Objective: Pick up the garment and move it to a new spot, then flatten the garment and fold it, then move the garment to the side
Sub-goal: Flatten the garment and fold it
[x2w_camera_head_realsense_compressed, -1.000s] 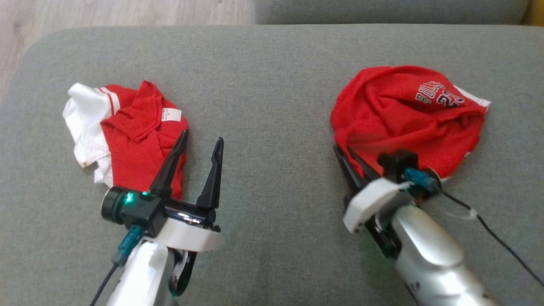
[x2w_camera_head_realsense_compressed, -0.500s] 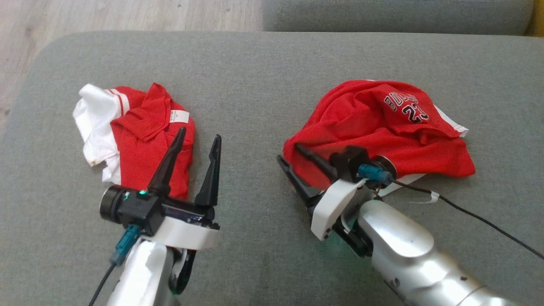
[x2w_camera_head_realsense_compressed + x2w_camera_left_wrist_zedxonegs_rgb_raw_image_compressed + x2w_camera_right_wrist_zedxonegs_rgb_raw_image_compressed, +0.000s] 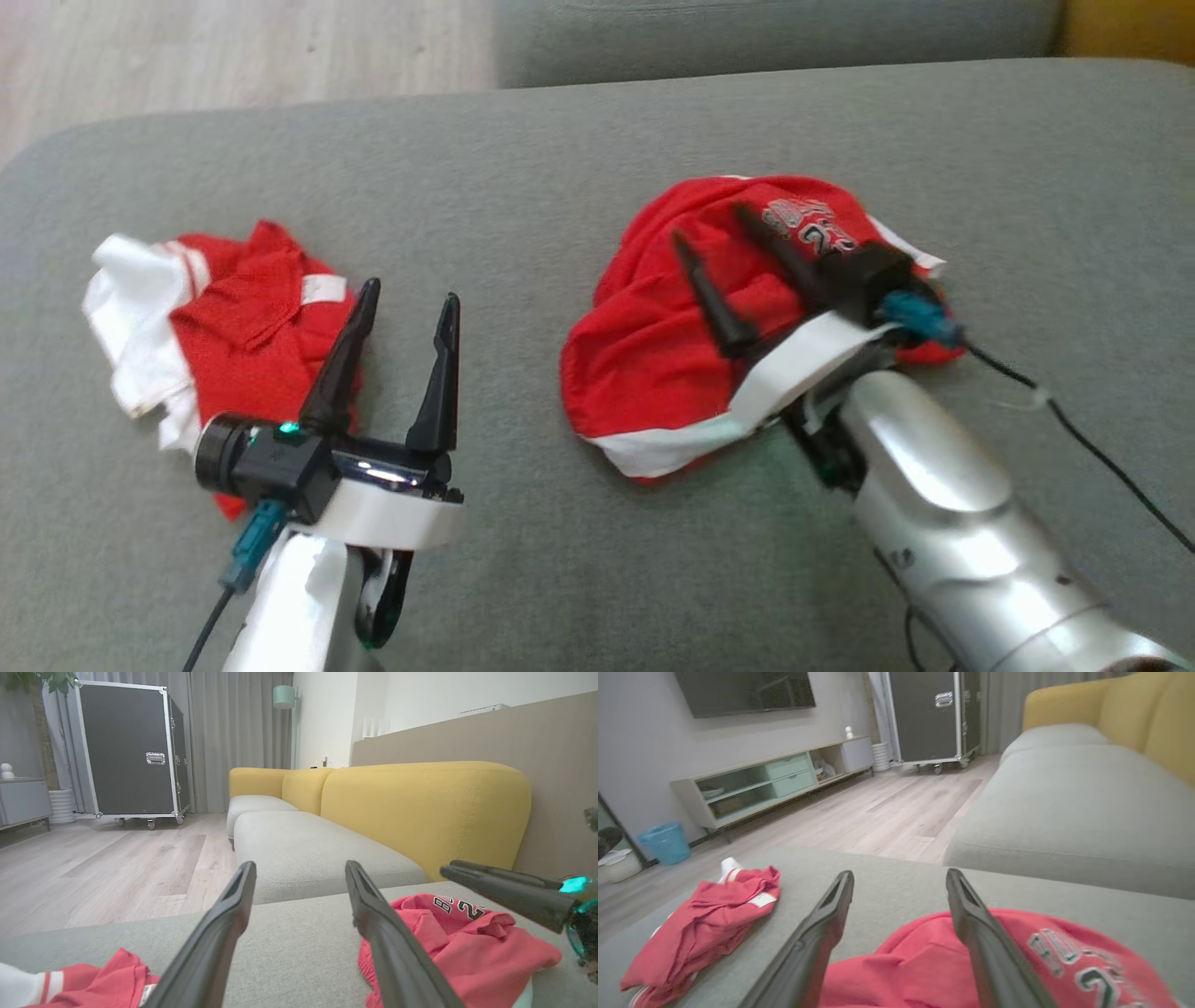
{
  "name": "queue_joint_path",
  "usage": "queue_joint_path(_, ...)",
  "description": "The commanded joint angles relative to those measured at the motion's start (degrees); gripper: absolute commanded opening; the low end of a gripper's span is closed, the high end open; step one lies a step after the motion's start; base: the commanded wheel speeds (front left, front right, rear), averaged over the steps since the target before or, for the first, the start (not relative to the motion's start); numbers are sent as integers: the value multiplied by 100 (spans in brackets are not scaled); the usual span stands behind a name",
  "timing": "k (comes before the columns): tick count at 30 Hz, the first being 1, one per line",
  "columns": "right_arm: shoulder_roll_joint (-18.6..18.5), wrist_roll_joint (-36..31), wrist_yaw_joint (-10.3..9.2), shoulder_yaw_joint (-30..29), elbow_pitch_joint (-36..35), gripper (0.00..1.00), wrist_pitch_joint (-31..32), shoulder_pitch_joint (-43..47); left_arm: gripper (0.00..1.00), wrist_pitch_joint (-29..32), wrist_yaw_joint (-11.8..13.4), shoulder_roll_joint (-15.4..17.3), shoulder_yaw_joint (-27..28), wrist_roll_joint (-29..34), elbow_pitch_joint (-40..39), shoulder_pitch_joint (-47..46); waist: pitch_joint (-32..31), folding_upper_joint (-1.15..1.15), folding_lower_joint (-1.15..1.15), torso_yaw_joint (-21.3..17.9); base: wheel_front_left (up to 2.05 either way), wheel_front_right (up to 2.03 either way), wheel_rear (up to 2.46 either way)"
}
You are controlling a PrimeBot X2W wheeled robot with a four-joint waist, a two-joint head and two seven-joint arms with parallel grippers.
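The garment (image 3: 644, 373) is a red jersey with white trim and a printed number, lying crumpled on the grey cushion (image 3: 560, 168) right of centre. My right gripper (image 3: 709, 224) hovers over it, open, with nothing between its fingers; the right wrist view shows the garment (image 3: 924, 970) just under the spread right gripper (image 3: 899, 873). My left gripper (image 3: 412, 291) stands open beside a second red and white garment (image 3: 243, 317) at the left. In the left wrist view the left gripper (image 3: 300, 865) is empty, with the garment (image 3: 467, 947) and the right fingers (image 3: 490, 886) to its right.
The cushion's far edge drops to a wooden floor (image 3: 233, 56), and another grey seat (image 3: 766, 33) lies beyond. A yellow sofa back (image 3: 420, 807) stands behind it. A black cable (image 3: 1102, 457) trails from the right wrist over the cushion.
My right gripper opened and let go of the garment, which now lies further left on the cushion. The gripper has risen over it. The head camera also shifted; the left gripper stayed open.
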Motion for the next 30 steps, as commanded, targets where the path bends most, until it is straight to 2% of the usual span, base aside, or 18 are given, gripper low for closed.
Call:
queue_joint_path(1, 64, -250, -4, -236, -299, 100, -75, 142, 100, -29, -22, 20, 226, 66, -214, -95, -55, 0, 0, -128, 0, 0, 0)
queue_joint_path(2, 64, -250, -4, -236, -299, 100, -75, 142, 100, -29, -22, 20, 226, 66, -214, -95, -55, 0, 0, -128, 0, 0, 0)
queue_joint_path(9, 31, -1330, -4, -1725, -1348, 100, -76, 1221, 100, -29, -36, 2, 291, 87, -277, -58, -108, 0, 0, -355, 0, 0, 0)
queue_joint_path(13, 65, -1652, -4, -2351, -1723, 100, -77, 1883, 100, -29, -44, -10, 283, 92, -289, -15, -116, 0, 0, -445, 0, 0, 0)
queue_joint_path(21, 85, -1687, -4, -2517, -2034, 100, -77, 2192, 100, -29, -60, -25, 230, 99, -271, -30, -10, 0, 0, -500, 0, 0, 0)
queue_joint_path(27, 86, -1864, -4, -2614, -1936, 100, -65, 1901, 100, -29, -72, -30, 115, 108, -233, -113, 123, 0, 0, -241, 0, 0, 0)
queue_joint_path(30, 86, -2008, -4, -2733, -1722, 100, 194, 1533, 100, -29, -76, -33, 78, 95, -208, -148, 230, 0, 0, -64, 0, 0, 0)
